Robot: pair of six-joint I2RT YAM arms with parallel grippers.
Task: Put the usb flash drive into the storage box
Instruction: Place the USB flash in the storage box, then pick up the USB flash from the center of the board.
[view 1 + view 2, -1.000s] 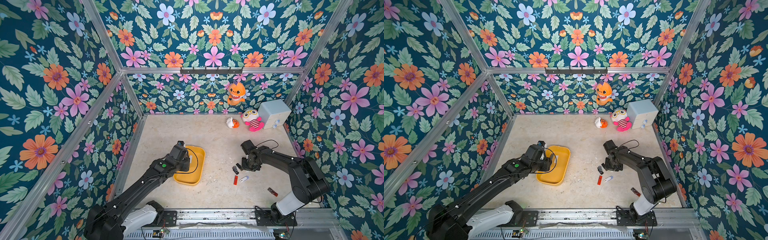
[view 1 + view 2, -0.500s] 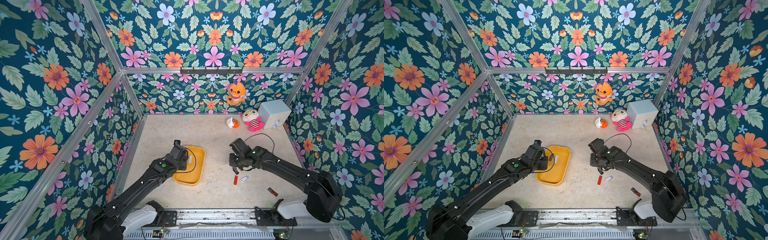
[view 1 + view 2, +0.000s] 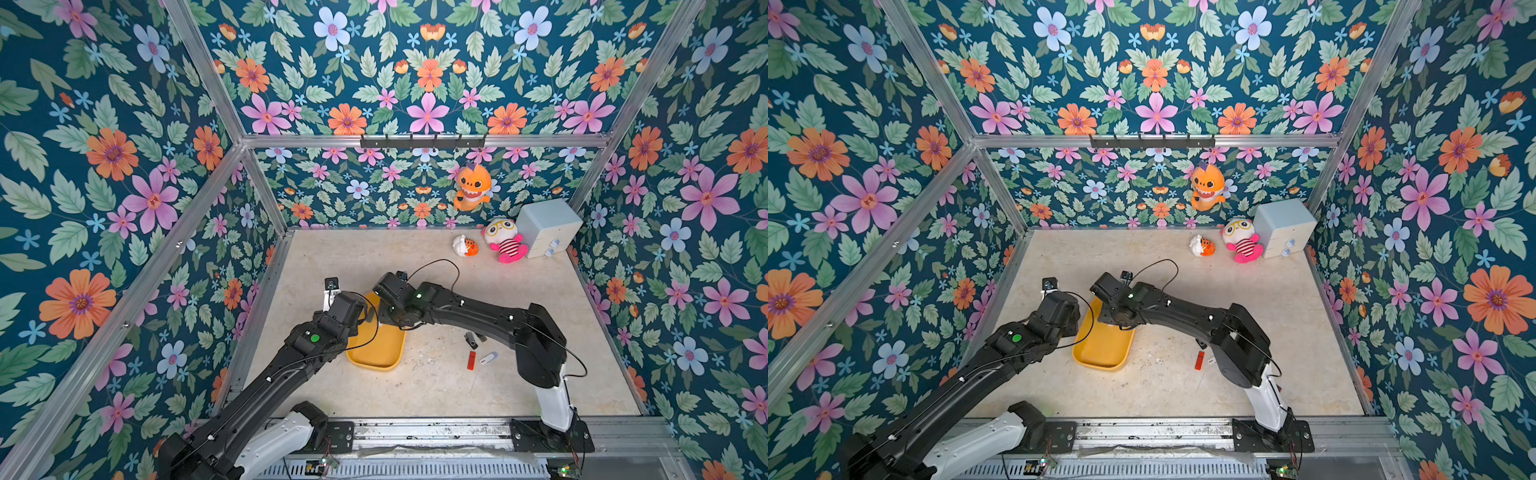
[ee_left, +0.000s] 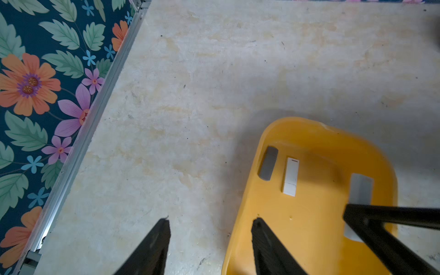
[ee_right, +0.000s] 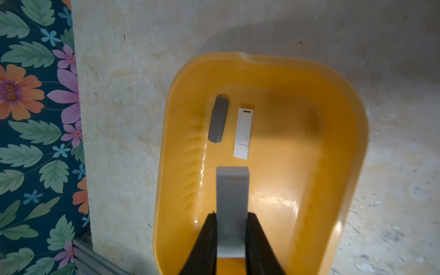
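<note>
your left gripper (image 4: 212,240) sits at the left rim of the storage box (image 4: 309,129). its fingers are spread and hold nothing, with one fingertip over the bare table (image 4: 190,83) just outside the box and the other over the box's floor. inside the box, toward its far end, a dark grey stick (image 5: 217,121) and a white stick (image 5: 244,133) lie side by side, close together but apart, and the grey one rests against the box's left wall. your right gripper (image 5: 232,219) reaches in over the box's far half, its jaws pinching the usb flash drive (image 5: 232,188), a pale grey one, by its sides. the drive sticks out past the fingertips toward the white stick, above the inside of the box. you cannot tell whether it touches the floor. in both top views the two wrists cover the box's far end and only its near end (image 3: 380,353) shows. right of the box, loose on the table, lie a black stick (image 3: 471,340), a red stick (image 3: 471,360) and a whitish stick (image 3: 488,357). well beyond the box to the far right stand a striped plush (image 3: 505,243) and a pale drawer cabinet (image 3: 546,226).
</note>
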